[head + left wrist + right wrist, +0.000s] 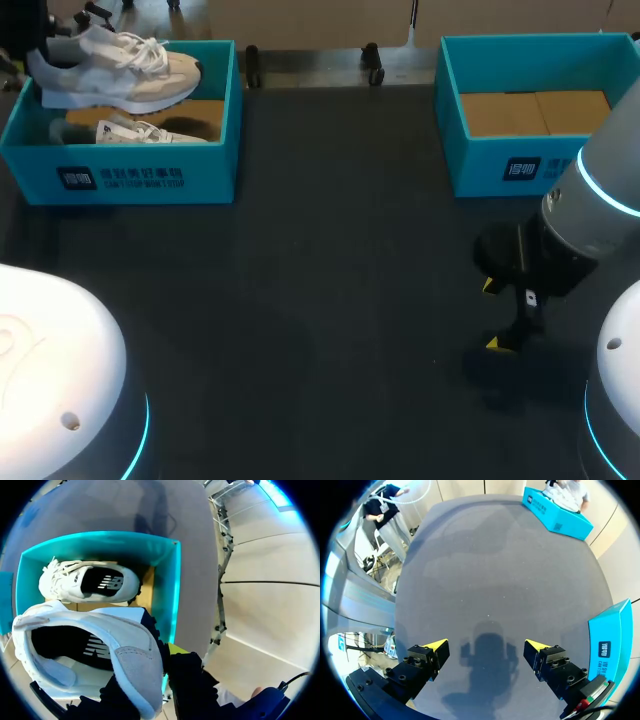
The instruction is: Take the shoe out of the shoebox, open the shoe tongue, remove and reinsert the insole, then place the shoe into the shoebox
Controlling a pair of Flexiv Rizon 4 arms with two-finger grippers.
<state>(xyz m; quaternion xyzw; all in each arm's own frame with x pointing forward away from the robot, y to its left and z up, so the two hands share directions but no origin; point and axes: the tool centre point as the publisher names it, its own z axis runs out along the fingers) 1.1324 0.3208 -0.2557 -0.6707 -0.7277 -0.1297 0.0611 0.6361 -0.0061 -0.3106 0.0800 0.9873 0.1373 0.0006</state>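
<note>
The last step looks half done: my left claw (150, 680) pinches the shoe (115, 70) at its heel, held just above the left shoebox (120, 180), where a second shoe (135, 132) lies. Only setting the shoe down in the box is left to do, I judge. My right claw (486, 647) hangs spread over the counter (330, 250).

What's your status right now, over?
Left jaws shut on shoe, held above left shoebox. Right jaws open, over the table. Second shoe lies in that box, under the held one.
</note>
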